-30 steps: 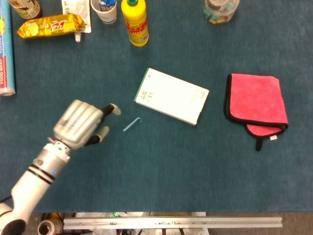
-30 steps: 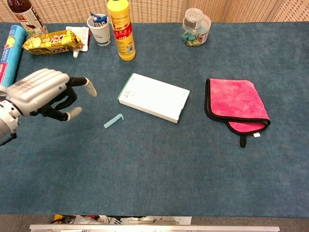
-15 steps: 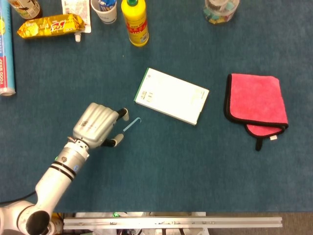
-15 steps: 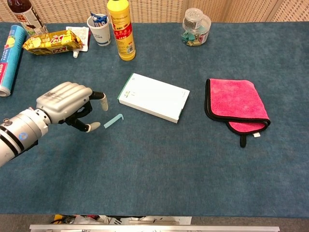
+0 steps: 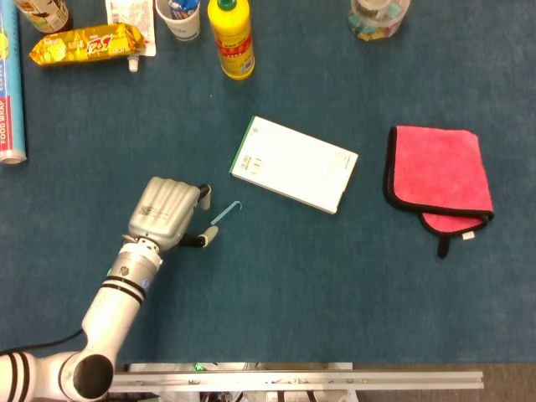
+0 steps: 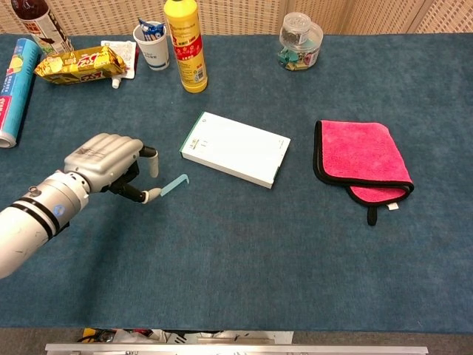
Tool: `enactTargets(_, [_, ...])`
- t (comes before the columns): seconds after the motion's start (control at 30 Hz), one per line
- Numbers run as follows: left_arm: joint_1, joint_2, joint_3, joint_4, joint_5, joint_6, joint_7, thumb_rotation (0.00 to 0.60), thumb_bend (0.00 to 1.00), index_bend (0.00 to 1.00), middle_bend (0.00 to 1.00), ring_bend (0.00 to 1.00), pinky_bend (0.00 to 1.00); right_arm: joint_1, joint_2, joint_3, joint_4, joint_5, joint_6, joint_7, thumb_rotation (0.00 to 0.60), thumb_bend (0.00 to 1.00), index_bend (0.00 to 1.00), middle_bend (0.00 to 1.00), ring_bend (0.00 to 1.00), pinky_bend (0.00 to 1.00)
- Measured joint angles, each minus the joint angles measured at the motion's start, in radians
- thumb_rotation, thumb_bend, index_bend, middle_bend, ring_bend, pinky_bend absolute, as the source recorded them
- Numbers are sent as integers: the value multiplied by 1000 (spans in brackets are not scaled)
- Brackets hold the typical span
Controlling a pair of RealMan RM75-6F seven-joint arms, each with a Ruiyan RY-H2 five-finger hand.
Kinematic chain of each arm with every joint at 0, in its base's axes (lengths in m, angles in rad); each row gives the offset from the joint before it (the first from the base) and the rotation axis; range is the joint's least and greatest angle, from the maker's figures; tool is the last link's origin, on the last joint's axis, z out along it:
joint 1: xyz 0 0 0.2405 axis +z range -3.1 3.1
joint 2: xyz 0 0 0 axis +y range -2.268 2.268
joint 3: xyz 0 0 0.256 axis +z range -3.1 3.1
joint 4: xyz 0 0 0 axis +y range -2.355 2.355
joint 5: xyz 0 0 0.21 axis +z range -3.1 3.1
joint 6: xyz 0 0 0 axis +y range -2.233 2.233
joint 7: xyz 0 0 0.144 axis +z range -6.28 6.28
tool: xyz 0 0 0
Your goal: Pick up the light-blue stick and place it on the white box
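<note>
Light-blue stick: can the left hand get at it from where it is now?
Probably yes. The left hand is right beside the light-blue stick, fingertips at its near end, with only bare table around it. The white box lies apart, not blocking.

The silver left arm (image 5: 117,289) reaches from seven o'clock toward one o'clock, its metallic left hand (image 5: 167,213) knuckles-up over the table, fingers (image 6: 150,160) parted and curved downward, holding nothing.
</note>
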Motion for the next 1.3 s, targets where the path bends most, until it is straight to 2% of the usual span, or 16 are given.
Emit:
enactTargets(0.07, [-4, -15, -1, 3, -14, 12, 11, 377, 269, 442, 941, 995, 1000, -1, -1, -1, 3, -1, 0, 3, 600, 228, 318, 447, 355, 423])
enactTargets(0.27, [-21, -62, -4, 23, -58, 36, 34, 484, 269, 446, 942, 997, 1000, -5, 0, -2, 11, 0, 5, 14, 600, 228, 318, 447, 355, 423])
enactTargets(0.5, [-36, -114, -12, 56, -102, 65, 56, 495, 269, 461, 943, 1000, 1000, -12, 2, -3, 20, 1, 11, 28, 600, 228, 318, 447, 355, 423])
enactTargets(1.3, [-88, -183, -43, 103, -220, 86, 69, 514, 270, 501, 951, 1000, 1000, -30, 11, -2, 29, 3, 32, 48, 600, 227, 318, 447, 355, 423])
